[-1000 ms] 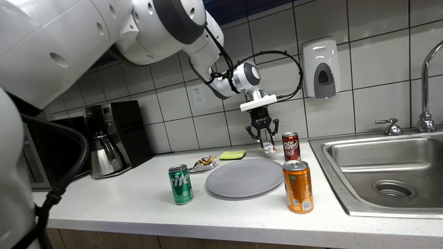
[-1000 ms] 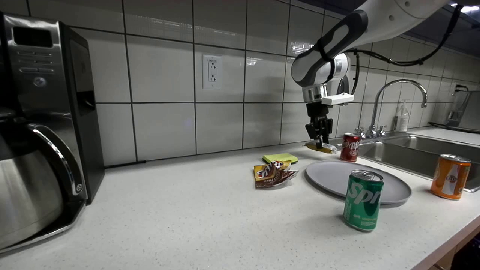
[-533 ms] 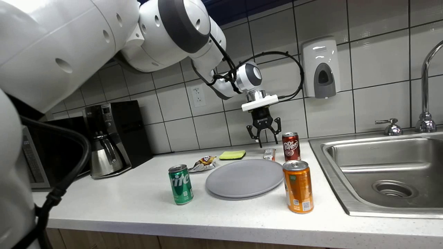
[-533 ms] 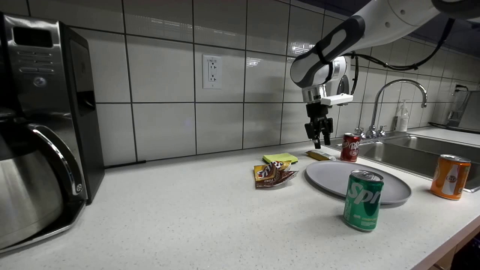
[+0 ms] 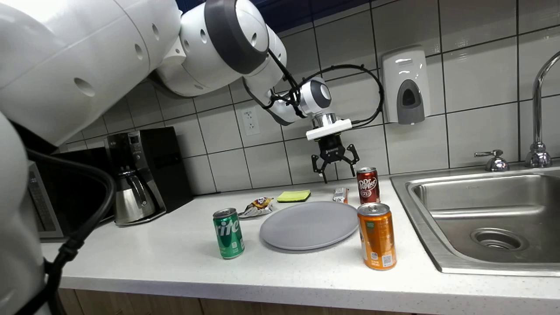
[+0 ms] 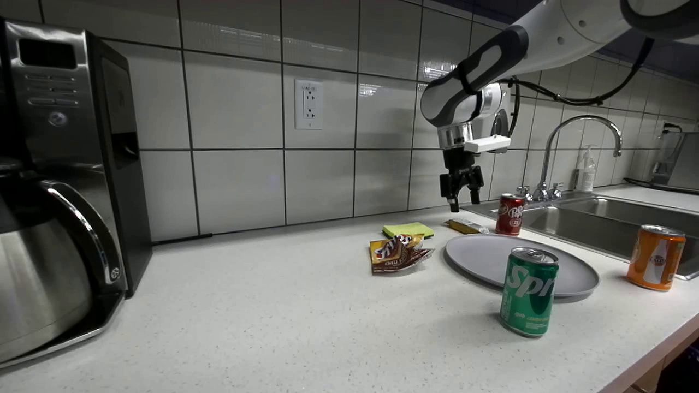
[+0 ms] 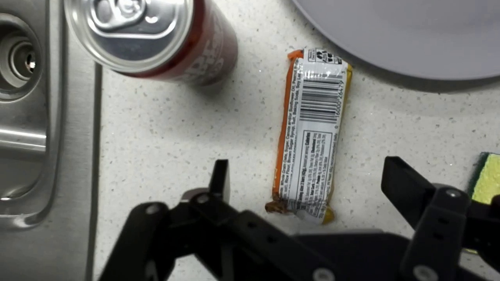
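Probably light to lift and fairly stiff along its length but brittle inside, judging by the whole grain oats listed on the wrapped snack bar [image 7: 312, 136]. Likely slick too, given the shiny film; favor a gentle, even pinch over a hard squeeze, to avoid crumbs. Lying flat, barcode up, on the speckled table [image 7: 175, 136], near the red can [image 7: 152, 41] and just beside the gray plate [image 7: 410, 35]. Best taken across the narrow width at mid-length, pressing both long sides, rather than by the crimped ends, likely too floppy to trust. Note the end effector [image 5: 339, 176] hanging above, spread wider than the bar, holding and touching nothing. Mind the can, perhaps near enough for a knock.
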Controlling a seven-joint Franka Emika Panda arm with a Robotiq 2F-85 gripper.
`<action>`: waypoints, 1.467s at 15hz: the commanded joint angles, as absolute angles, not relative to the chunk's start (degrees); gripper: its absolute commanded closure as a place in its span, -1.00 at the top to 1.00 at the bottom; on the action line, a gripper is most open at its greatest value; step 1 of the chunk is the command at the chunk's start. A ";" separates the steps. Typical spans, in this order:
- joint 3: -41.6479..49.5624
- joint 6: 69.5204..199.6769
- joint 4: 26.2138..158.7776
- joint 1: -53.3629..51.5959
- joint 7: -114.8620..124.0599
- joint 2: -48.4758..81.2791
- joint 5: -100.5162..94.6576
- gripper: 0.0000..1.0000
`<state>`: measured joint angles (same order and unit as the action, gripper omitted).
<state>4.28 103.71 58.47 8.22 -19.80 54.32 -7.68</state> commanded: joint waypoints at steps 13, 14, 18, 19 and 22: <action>0.19 112.08 79.44 7.60 -19.32 39.11 -5.12 1.00; 0.03 112.96 81.61 7.53 -19.28 37.80 -4.83 1.00; -0.39 115.91 89.48 7.42 -19.11 32.80 -4.03 1.00; -0.46 116.53 91.36 7.39 -18.99 31.55 -3.68 1.00; -0.49 118.53 97.00 7.41 -18.74 27.84 -2.37 1.00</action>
<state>-0.07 115.51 88.42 7.21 -19.63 34.14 -3.73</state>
